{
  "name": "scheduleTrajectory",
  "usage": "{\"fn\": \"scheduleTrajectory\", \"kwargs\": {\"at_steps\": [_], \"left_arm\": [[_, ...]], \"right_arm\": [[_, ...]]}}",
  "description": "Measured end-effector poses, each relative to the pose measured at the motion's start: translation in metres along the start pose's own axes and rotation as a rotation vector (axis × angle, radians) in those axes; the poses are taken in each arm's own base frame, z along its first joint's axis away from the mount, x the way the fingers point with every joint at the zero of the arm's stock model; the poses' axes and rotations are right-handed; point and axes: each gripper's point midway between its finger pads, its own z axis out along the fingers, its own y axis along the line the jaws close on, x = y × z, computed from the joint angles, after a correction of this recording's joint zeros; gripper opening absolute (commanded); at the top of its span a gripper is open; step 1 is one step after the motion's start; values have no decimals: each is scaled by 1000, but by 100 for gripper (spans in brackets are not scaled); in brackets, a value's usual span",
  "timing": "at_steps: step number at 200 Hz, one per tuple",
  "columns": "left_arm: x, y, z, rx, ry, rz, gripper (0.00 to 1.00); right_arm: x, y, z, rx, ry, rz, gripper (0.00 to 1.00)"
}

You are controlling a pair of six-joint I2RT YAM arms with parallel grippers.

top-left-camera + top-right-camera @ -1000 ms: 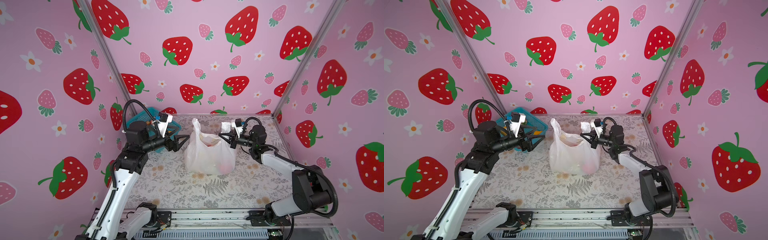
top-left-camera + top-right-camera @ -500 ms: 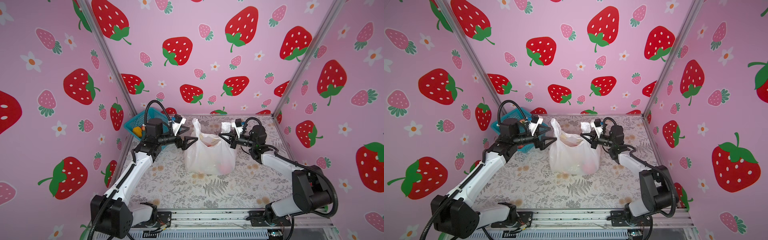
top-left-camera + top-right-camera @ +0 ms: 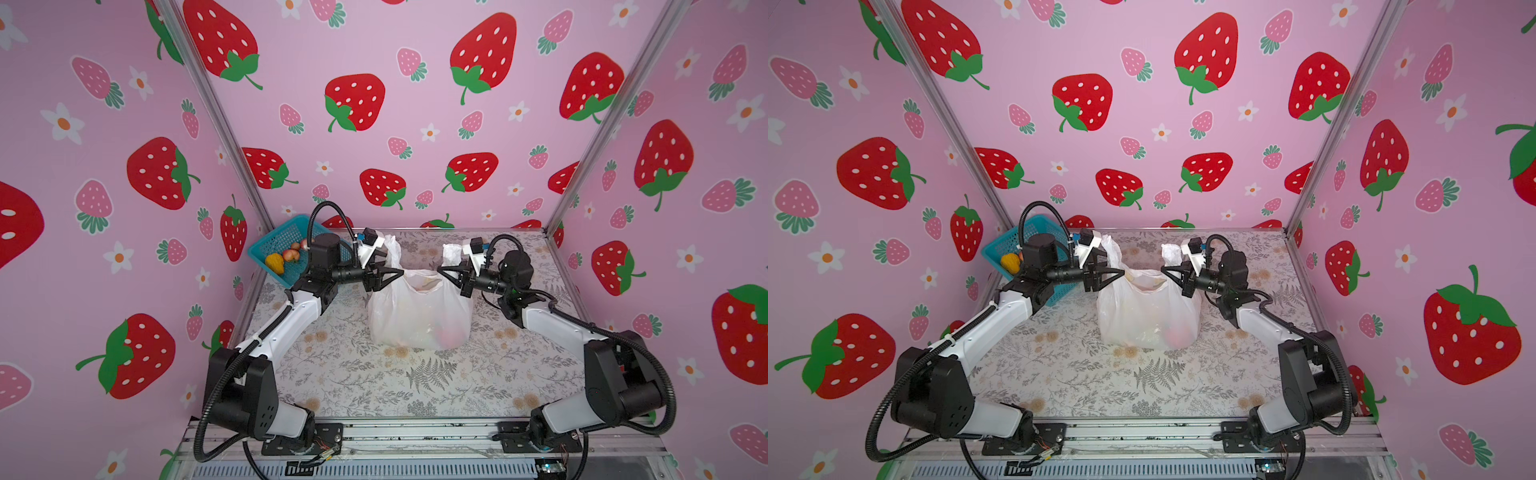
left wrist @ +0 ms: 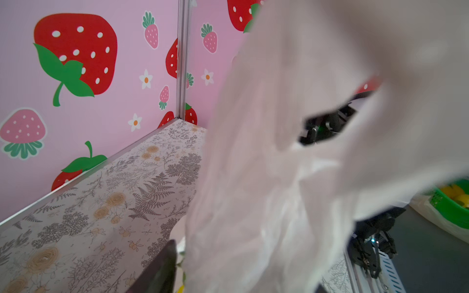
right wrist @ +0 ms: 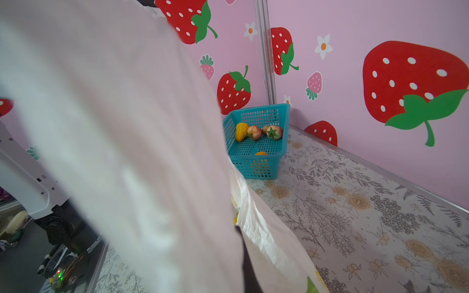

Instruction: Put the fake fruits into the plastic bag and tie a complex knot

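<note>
The plastic bag (image 3: 419,311) (image 3: 1148,311) stands mid-table with its mouth open, and reddish fake fruits (image 3: 1177,334) show through its film. My left gripper (image 3: 399,273) (image 3: 1121,273) is at the bag's left handle (image 3: 390,249). In the left wrist view one dark finger (image 4: 162,269) sits off to the side with white film beside it, so the jaws are partly apart around the handle. My right gripper (image 3: 440,270) (image 3: 1163,270) is shut on the right handle (image 3: 451,253). No knot is in view. More fake fruits (image 5: 254,132) (image 3: 274,262) lie in the basket.
The teal mesh basket (image 3: 270,245) (image 5: 258,167) sits in the back left corner against the wall, just behind my left arm. Pink walls close the table on three sides. A metal rail (image 3: 415,432) runs along the front edge.
My left arm swung from the basket side over to the bag's left handle, and its jaws have narrowed around it. The right gripper and the bag stayed put.
</note>
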Motion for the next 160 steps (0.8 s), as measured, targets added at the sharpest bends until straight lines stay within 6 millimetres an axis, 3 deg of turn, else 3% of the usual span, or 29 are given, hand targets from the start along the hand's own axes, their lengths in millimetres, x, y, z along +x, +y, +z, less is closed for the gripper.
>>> {"fn": "scheduleTrajectory", "kwargs": {"at_steps": [48, 64, 111, 160], "left_arm": [[-3, -7, 1, 38, -28, -8, 9], [0, -12, 5, 54, 5, -8, 1], [-2, -33, 23, 122, 143, 36, 0], [20, -40, 36, 165, 279, 29, 0]], "right_arm": [[6, -4, 0, 25, 24, -6, 0], [10, -8, -2, 53, 56, -22, 0], [7, -3, -11, 148, 161, -180, 0], [5, 7, -14, 174, 192, -248, 0]]}}
